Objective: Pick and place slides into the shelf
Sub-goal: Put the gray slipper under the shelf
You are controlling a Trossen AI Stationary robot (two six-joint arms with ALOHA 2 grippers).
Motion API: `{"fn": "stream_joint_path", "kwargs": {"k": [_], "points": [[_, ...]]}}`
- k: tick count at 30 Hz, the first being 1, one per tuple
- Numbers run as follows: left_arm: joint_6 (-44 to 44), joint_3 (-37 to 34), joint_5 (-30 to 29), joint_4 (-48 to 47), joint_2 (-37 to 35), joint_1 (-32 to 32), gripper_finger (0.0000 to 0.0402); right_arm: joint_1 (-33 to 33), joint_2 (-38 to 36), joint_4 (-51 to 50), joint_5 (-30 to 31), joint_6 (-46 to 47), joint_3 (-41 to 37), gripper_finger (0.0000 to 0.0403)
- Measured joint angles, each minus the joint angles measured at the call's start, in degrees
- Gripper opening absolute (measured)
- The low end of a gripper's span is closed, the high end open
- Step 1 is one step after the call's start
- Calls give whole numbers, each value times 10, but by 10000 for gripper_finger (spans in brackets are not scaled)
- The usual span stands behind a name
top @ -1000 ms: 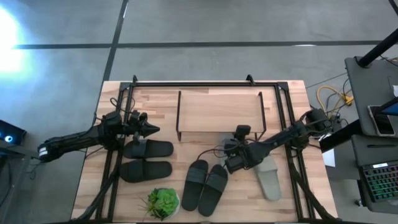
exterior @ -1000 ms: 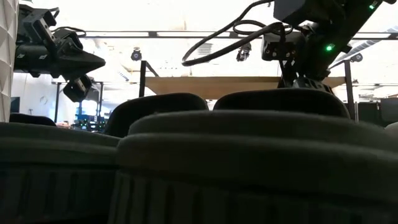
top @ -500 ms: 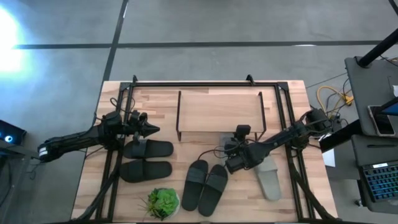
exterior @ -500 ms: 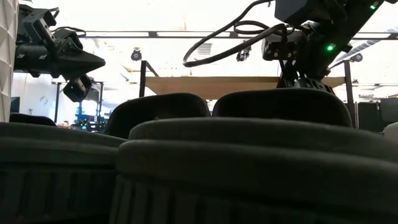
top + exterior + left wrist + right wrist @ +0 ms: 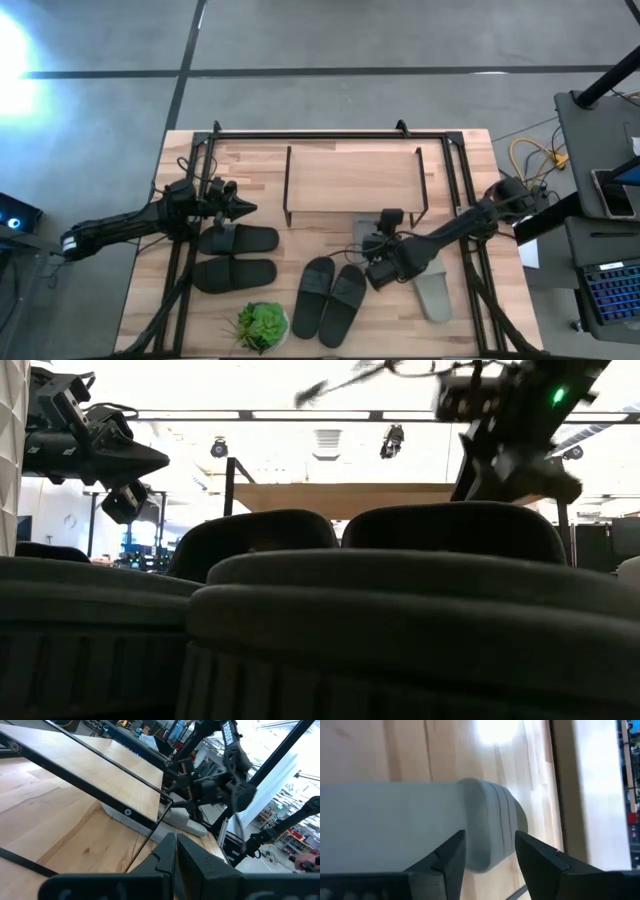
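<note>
My right gripper (image 5: 381, 268) hangs open between the charcoal pair (image 5: 330, 300) and the light grey slides. In the right wrist view its fingers (image 5: 487, 852) stand apart over the rounded end of a light grey slide (image 5: 420, 820). One grey slide (image 5: 362, 229) lies flat with its far end under the shelf (image 5: 352, 178). The other (image 5: 432, 290) lies flat toward the table's right. My left gripper (image 5: 243, 208) waits shut above the black pair (image 5: 238, 255), and shows shut in its own wrist view (image 5: 175, 855).
A small green plant (image 5: 262, 325) stands near the table's near edge, left of the charcoal pair. The black frame bars (image 5: 460, 190) run along both sides of the table. Bare wood lies between the shelf and the charcoal pair. A bench with cables and a laptop (image 5: 605, 290) stands off to the right.
My right gripper has drawn back a little toward the table's near edge, away from the shelf, and shows blurred and higher in the low view. The light grey slide by the shelf's near edge stays where it was. My left arm has kept still.
</note>
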Motion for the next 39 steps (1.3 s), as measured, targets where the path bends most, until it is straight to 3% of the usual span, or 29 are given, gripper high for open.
{"fn": "stream_joint_path", "kwargs": {"k": [8,20,24,29,39], "points": [[0,0,0,0,0,0,2,97,-26,-159,-22,118,45,162],[0,0,0,-1,0,0,2,292,-48,-210,-147,212,25,162],[0,0,0,0,0,0,2,313,-44,-214,-156,230,6,162],[0,0,0,0,0,0,2,313,-43,-215,-210,286,-41,162],[0,0,0,0,0,0,2,332,-43,-204,-222,314,-95,162]]}}
